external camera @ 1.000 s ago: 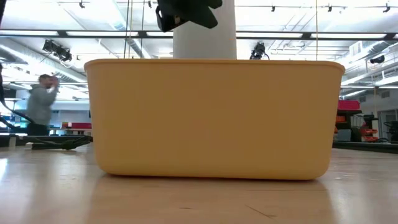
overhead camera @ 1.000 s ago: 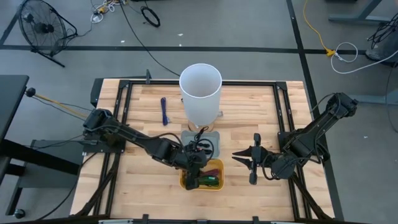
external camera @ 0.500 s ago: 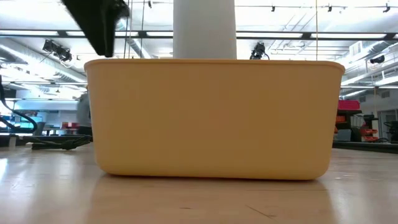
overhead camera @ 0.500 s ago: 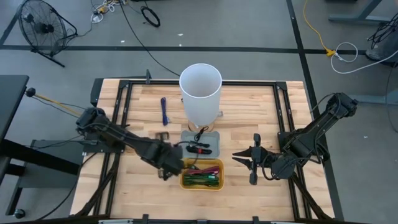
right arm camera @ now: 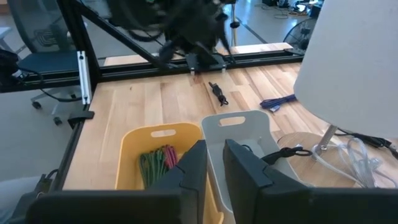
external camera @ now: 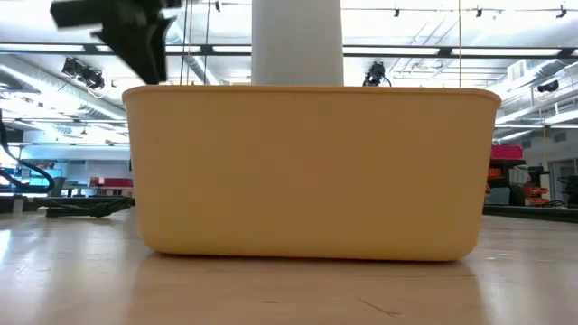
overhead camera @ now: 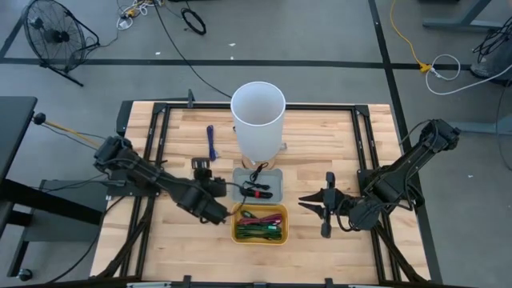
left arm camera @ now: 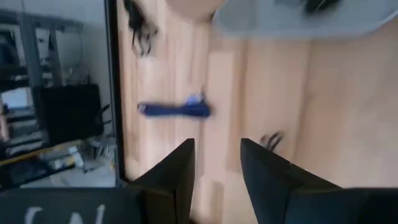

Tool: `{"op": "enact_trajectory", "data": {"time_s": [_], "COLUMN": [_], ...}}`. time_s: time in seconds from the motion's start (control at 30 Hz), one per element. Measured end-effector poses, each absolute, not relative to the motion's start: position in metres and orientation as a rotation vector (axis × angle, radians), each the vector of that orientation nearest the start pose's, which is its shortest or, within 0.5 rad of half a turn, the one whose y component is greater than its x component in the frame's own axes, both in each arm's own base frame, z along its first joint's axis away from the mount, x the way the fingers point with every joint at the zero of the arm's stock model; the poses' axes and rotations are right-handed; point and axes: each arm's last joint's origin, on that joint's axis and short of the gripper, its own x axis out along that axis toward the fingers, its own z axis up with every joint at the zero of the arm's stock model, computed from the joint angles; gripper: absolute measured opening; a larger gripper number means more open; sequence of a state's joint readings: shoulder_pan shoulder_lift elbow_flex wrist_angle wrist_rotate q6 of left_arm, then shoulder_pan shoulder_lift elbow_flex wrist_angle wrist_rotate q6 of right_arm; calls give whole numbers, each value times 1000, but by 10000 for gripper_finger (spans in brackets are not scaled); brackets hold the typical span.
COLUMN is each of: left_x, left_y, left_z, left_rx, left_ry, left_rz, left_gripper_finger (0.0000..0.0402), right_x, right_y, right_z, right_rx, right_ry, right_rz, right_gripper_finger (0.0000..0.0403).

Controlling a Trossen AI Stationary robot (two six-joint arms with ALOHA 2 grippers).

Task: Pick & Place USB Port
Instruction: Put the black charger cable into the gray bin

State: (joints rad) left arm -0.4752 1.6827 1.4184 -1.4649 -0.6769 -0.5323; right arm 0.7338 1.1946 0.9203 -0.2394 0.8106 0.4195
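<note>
— Far along with the USB port?

— Seemingly near the middle, judging only from the present layout. Left gripper hovering over the table, just beside the grey tray, on the side toward the blue cable. Jaws a little apart, bare wood showing in the gap, so nothing held.

— And the port itself, where?

— Not possible to name with certainty. Small dark piece lying on the wood near the grey tray, just under the left gripper; perhaps the port, perhaps something else. Also black and red items inside the grey tray, and green and red ones inside the yellow bin, all too small to identify.

— Right gripper?

— Waiting at the right side of the table, apart from both containers. Jaws almost together, nothing between.

— Then what left to do?

— Probably to confirm the dark piece, to close on it, to lift and to set down in a container. Which container, impossible to tell from the task sentence alone. No placing visibly completed, as far as possible to judge.
</note>
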Motion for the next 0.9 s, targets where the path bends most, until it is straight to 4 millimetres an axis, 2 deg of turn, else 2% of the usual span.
{"op": "enact_trajectory", "data": {"time_s": [0.23, 0.47, 0.6, 0.9], "left_x": [226, 193, 188, 188], "left_y": [-76, -46, -43, -40], "left_z": [241, 224, 217, 193], "left_rx": [451, 189, 67, 44], "left_ry": [1372, 1283, 1221, 1239], "left_rz": [561, 472, 307, 200], "left_gripper_finger": [133, 128, 122, 119], "right_x": [200, 200, 200, 200], "right_y": [153, 152, 152, 152], "right_z": [296, 296, 296, 296], "right_rx": [62, 55, 56, 63], "right_ry": [361, 357, 356, 355], "right_rz": [-139, -148, -148, -149], "right_gripper_finger": [58, 58, 58, 58]}}
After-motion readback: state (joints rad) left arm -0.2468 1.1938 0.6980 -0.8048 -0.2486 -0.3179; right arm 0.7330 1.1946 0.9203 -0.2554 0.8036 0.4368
